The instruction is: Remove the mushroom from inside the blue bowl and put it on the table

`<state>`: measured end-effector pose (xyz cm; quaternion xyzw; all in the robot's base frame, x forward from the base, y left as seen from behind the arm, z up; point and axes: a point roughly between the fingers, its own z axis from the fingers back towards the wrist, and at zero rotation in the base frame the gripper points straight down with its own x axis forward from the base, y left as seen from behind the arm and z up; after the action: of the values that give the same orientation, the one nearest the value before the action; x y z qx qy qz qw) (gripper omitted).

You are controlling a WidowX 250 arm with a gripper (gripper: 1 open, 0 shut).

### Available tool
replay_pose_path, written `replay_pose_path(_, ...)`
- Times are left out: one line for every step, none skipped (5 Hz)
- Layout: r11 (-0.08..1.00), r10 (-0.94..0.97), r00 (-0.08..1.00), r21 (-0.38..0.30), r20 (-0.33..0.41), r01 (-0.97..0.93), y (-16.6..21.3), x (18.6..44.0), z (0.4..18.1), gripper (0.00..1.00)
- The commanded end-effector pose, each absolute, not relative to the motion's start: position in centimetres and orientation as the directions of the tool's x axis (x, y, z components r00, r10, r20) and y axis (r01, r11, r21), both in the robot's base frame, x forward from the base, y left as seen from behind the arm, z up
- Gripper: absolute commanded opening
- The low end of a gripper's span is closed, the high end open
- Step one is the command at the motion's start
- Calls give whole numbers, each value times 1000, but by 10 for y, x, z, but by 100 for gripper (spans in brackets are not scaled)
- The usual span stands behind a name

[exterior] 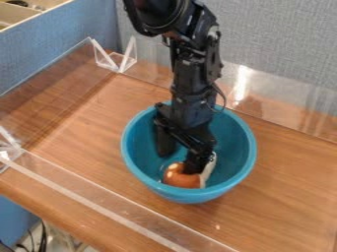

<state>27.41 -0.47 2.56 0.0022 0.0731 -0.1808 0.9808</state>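
Mushroom (183, 176) lies in the blue bowl (140, 175) by the wall nearest the table's (283, 212) front edge, so the gripper (186, 156) dips inside with fingers apart, presumably to straddle it.

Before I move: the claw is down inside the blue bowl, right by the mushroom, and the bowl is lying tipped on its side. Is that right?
Not quite: the camera view shows the blue bowl standing upright on the table, not on its side. The rest is right.
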Motion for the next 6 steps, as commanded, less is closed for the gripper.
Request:
replay_pose_path(958, -284, 933, -24, -219, 286, 4, 259, 7, 100)
replay_pose_path(971, -239, 945, -22, -224, 240, 10, 262, 3, 0)
replay_pose_path(954, -297, 928, -24, -223, 300, 11, 265, 11, 0)
replay_pose_path(934, -354, 909, -27, -218, 357, 11, 267, 20, 0)
replay_pose_path(910, -410, 887, -31, -212, 413, 11, 270, 29, 0)
replay_pose_path(895, -443, 873, -35, -203, 445, 19, 267, 28, 0)
